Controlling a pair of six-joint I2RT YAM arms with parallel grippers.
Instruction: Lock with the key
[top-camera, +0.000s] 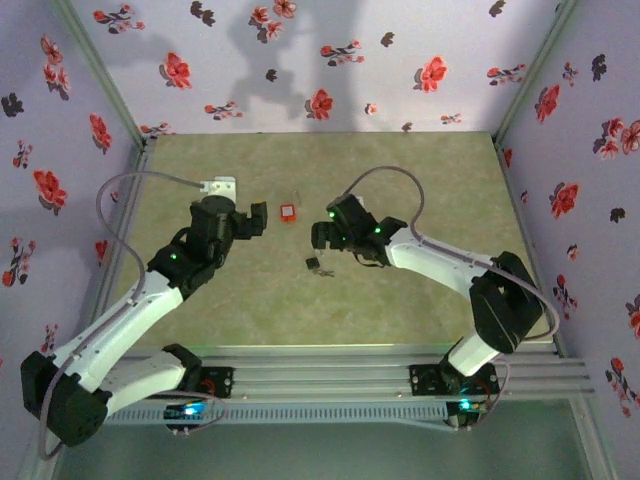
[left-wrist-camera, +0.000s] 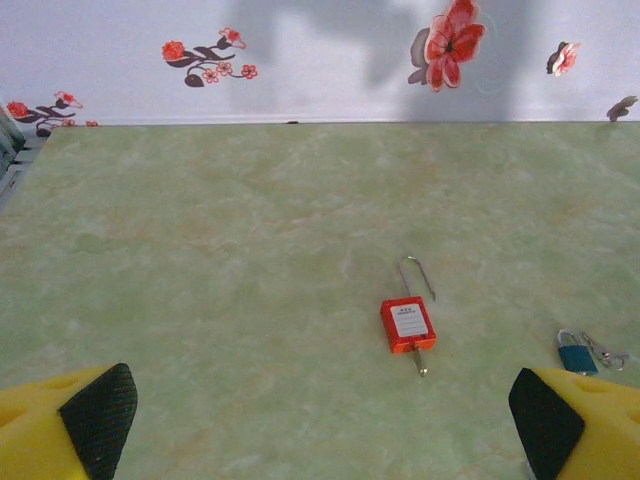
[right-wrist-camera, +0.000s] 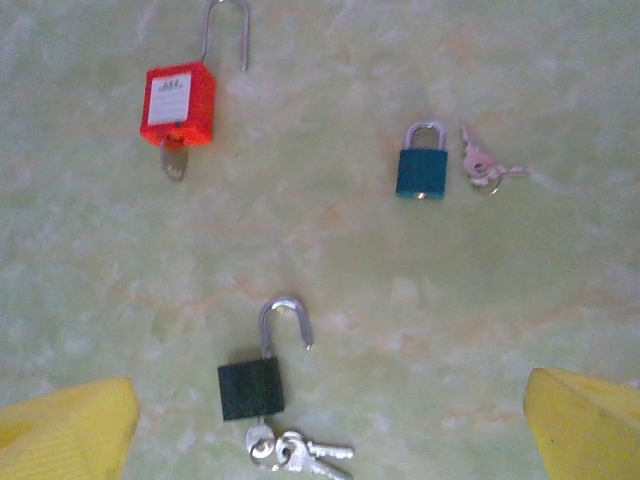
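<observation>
Top external: green table (top-camera: 420, 300), walls on three sides, bare surface around the black padlock (top-camera: 313, 264); both arms bent inward.
Left wrist: left gripper (left-wrist-camera: 322, 415) spread wide, holding nothing.
Right wrist: right gripper (right-wrist-camera: 335, 420) agape, holding nothing; key (right-wrist-camera: 261, 441) seated in the black padlock's base, long axis along the body, blade toward the shackle.

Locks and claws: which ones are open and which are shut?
red padlock: shackle open, silver key in its bottom.
blue padlock: shackle shut, pinkish keys beside it.
black padlock: shackle open, ringed key in its bottom.
left claw: open, empty.
right claw: open, empty.
</observation>
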